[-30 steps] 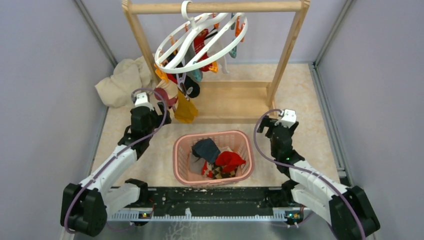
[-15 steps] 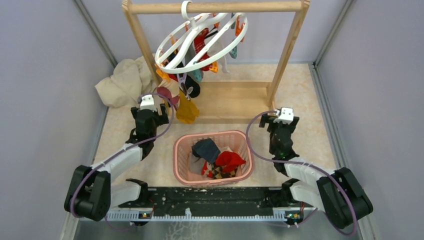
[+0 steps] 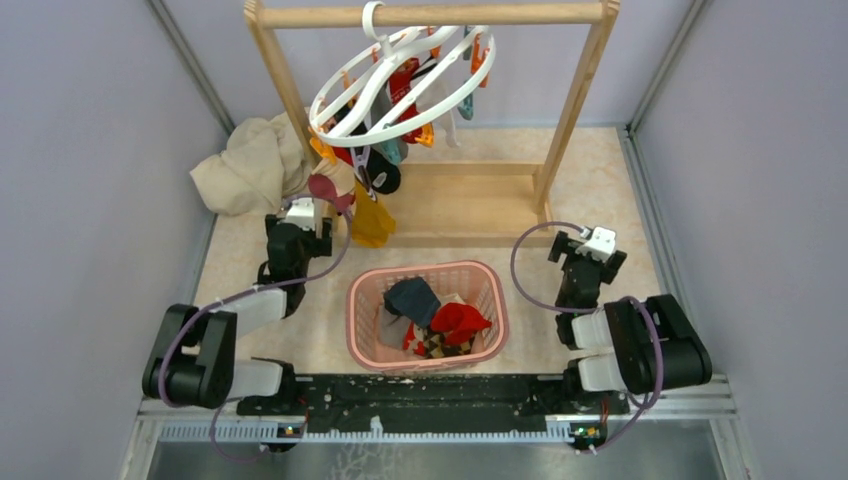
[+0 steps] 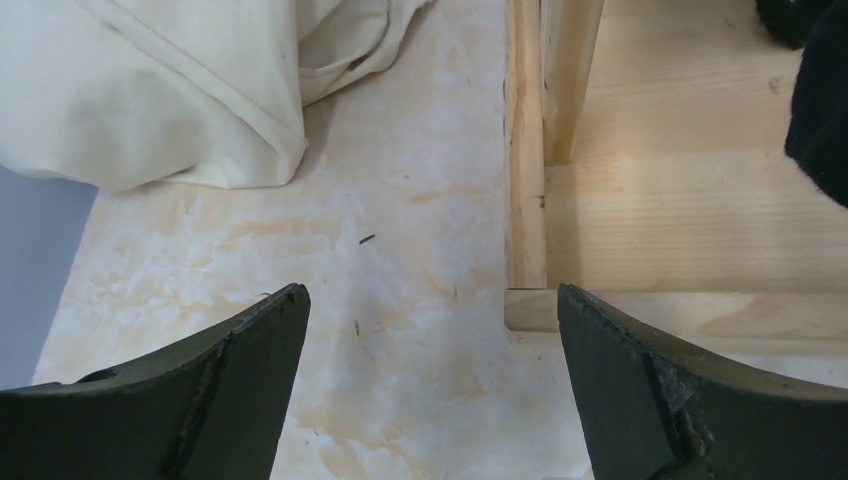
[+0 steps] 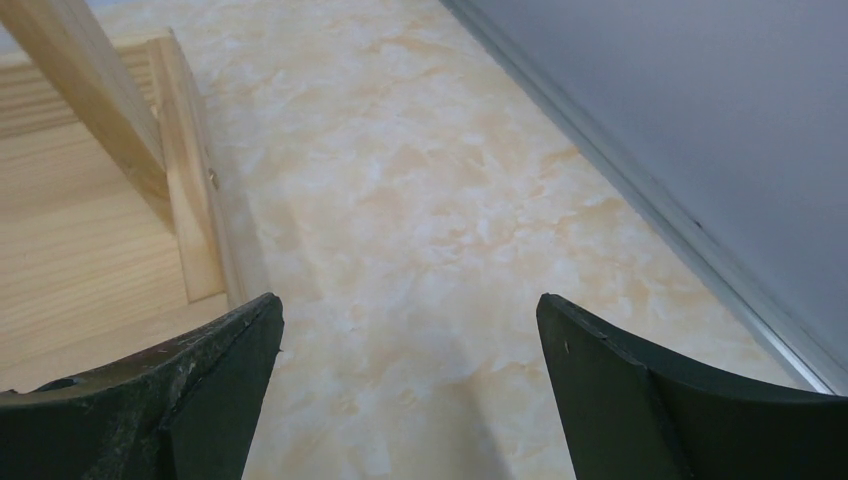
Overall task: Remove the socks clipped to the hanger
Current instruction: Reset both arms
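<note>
The white ring hanger (image 3: 352,127) hangs tilted from the wooden rail, fringed with orange and teal clips. Several socks still hang clipped under it: a red one (image 3: 402,82), a black one (image 3: 384,177), a mustard one (image 3: 372,222), a dark red one (image 3: 328,188). My left gripper (image 3: 300,222) is open and empty, low over the floor just left of the hanging socks. In the left wrist view its fingers (image 4: 200,400) frame bare floor and the frame's base corner. My right gripper (image 3: 590,250) is open and empty near the frame's right foot, its fingers (image 5: 640,400) over bare floor.
A wooden rail frame (image 3: 570,110) stands at the back with a wooden base board (image 4: 690,200). A pink slotted basket (image 3: 357,310) at the front centre holds several removed socks. A cream cloth (image 3: 245,165) lies bunched at back left. Grey walls (image 5: 700,120) close both sides.
Both arms have come down a little. The left gripper has dropped away from the hanging socks, empty. The right gripper has swung right and nearer. The hanger has not moved.
</note>
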Controlling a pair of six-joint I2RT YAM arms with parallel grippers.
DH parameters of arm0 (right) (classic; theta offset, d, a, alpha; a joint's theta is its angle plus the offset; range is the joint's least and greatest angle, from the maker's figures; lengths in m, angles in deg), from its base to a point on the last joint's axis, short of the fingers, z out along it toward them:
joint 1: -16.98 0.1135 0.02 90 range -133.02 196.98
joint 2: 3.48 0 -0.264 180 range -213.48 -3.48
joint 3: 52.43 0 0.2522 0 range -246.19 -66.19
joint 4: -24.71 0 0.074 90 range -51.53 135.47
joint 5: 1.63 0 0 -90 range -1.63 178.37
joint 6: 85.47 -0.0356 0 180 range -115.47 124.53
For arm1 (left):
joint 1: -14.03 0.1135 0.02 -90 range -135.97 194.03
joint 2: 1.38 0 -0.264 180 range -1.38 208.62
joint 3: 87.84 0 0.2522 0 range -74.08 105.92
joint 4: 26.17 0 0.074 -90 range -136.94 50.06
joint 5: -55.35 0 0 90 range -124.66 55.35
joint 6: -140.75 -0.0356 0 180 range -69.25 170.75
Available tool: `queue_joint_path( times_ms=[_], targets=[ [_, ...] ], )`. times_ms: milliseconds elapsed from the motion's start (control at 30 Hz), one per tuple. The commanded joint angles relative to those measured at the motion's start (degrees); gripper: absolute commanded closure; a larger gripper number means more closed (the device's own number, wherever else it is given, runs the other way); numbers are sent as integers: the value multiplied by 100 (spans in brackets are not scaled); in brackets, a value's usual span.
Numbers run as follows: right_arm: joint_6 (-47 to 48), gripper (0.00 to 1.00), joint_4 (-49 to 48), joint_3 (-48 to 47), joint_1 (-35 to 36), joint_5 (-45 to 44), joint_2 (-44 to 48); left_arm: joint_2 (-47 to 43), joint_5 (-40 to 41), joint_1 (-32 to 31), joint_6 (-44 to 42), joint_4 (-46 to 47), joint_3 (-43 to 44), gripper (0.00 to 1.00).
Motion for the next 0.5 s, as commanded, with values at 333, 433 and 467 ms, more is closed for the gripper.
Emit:
queue_joint_path(
  times_ms=[333,433,467],
  targets=[
    [321,1,-1355,-138,-10,1102,-854,695,-1572,927,108,1512,-267,1],
    [377,1,-1431,-83,-8,1302,-835,735,-1706,960,137,1690,-323,1],
    [380,1,-1309,-142,-8,1263,-844,738,-1726,961,175,1739,-340,1]
  ],
)
